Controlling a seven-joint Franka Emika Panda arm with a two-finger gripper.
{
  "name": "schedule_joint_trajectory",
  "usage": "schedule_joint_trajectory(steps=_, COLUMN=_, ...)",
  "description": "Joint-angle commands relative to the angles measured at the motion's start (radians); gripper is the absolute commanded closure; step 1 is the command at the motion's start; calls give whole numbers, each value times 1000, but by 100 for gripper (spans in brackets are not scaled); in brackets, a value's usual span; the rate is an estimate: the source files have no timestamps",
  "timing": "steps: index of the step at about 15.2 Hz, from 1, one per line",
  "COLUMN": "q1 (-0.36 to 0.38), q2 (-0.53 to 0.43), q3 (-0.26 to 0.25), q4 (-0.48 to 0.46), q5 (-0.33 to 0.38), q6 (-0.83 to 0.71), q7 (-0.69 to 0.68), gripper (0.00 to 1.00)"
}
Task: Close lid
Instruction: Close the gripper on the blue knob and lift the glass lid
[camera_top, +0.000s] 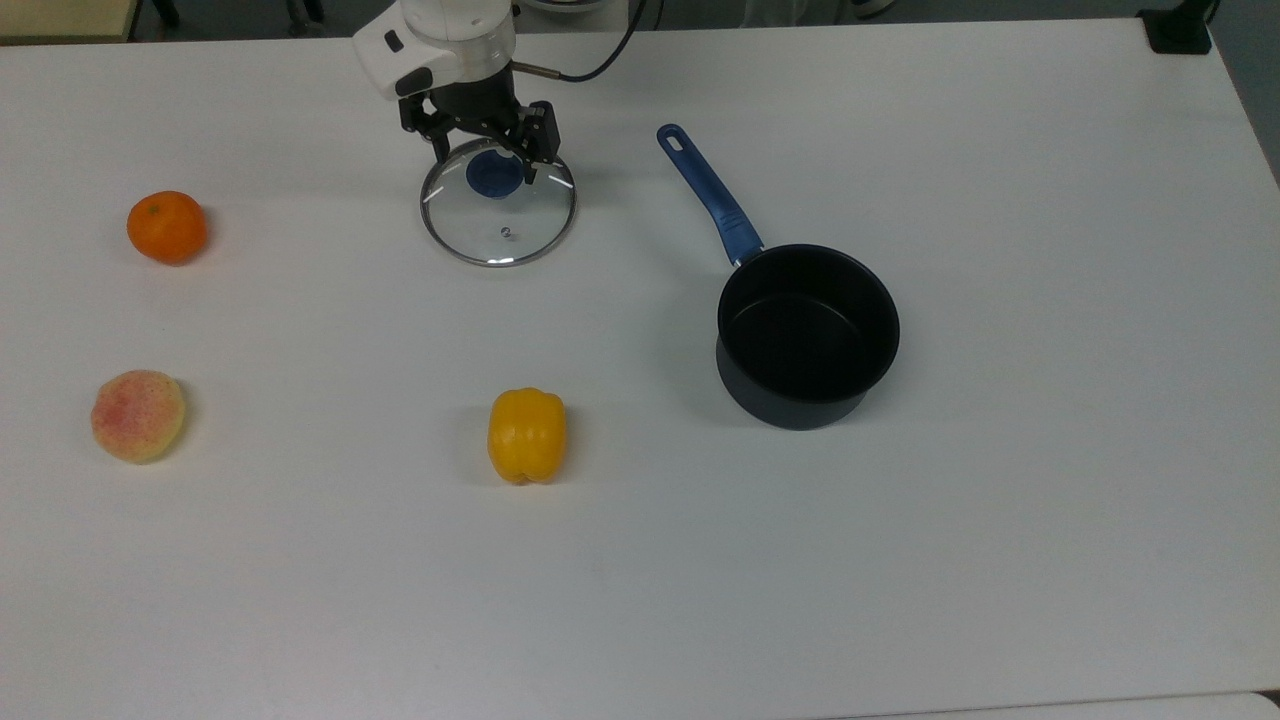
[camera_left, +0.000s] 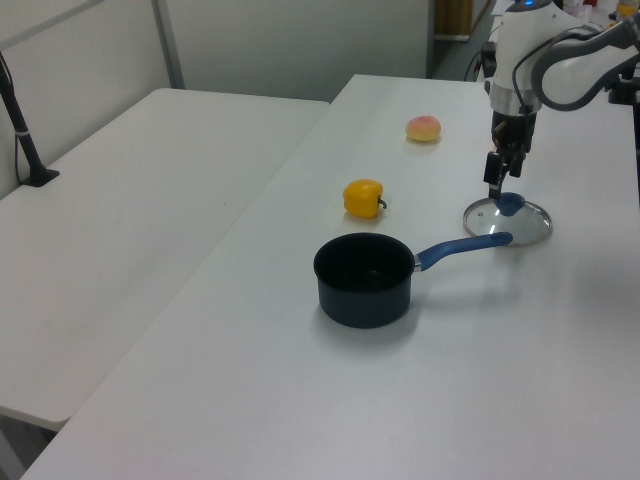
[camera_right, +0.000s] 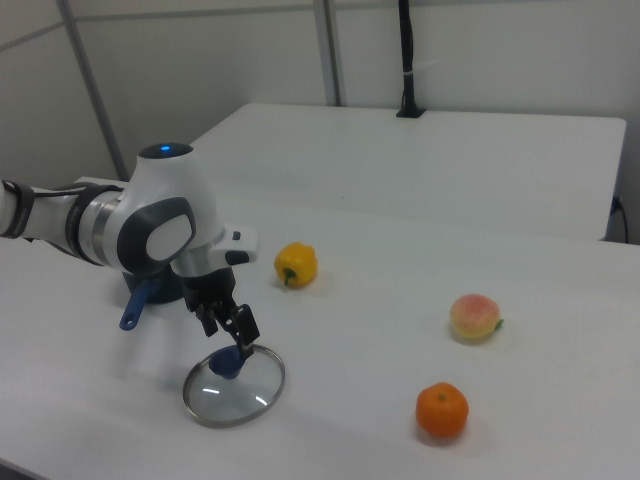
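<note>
Top view: lid (camera_top: 498, 203) flat on the desk (camera_top: 1000, 560), far side, well left of the open pot (camera_top: 808, 335). Gripper (camera_top: 483, 163) above the blue knob (camera_top: 495, 175), jaws spread to either side of it, not yet pinching. Step in hand judged as the approach to grasp. Next move calls for lowering a little, closing on the knob, lifting, then carrying right to the pot. Far edge of the knob hidden behind the jaws. Orange (camera_top: 166, 227), peach (camera_top: 137, 415) and yellow pepper (camera_top: 526, 435) well apart from the work.

Left view: gripper (camera_left: 497, 178) just over the knob (camera_left: 510, 204); height above it hard to judge. Lid (camera_left: 507, 220) close beside the end of the pot handle (camera_left: 462, 249); touching or not cannot be told. Upper arm cut off at the frame's top edge.

Right view: gripper (camera_right: 240, 335) close above the knob (camera_right: 228, 363), jaws apart. Pot mostly hidden behind the arm, handle end (camera_right: 133, 310) showing. Contact with the knob not confirmed.
</note>
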Motion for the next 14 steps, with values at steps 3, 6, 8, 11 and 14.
schedule_joint_trajectory(steps=3, q1=18, q2=12, q3=8, q4=-63, q5=-10, q6=84, q7=58, gripper=0)
schedule_joint_trajectory(steps=6, q1=18, q2=20, q3=8, q4=-71, q5=-34, q6=91, q7=58, gripper=0)
schedule_joint_trajectory(steps=8, q1=18, q2=35, q3=10, q4=-74, q5=-54, q6=92, q7=58, gripper=9)
schedule_joint_trajectory(steps=11, q1=18, q2=40, q3=8, q4=-74, q5=-68, q6=92, q7=58, gripper=49)
schedule_joint_trajectory(steps=14, q1=7, q2=32, q3=10, q4=-63, q5=-69, q6=91, q7=50, gripper=88)
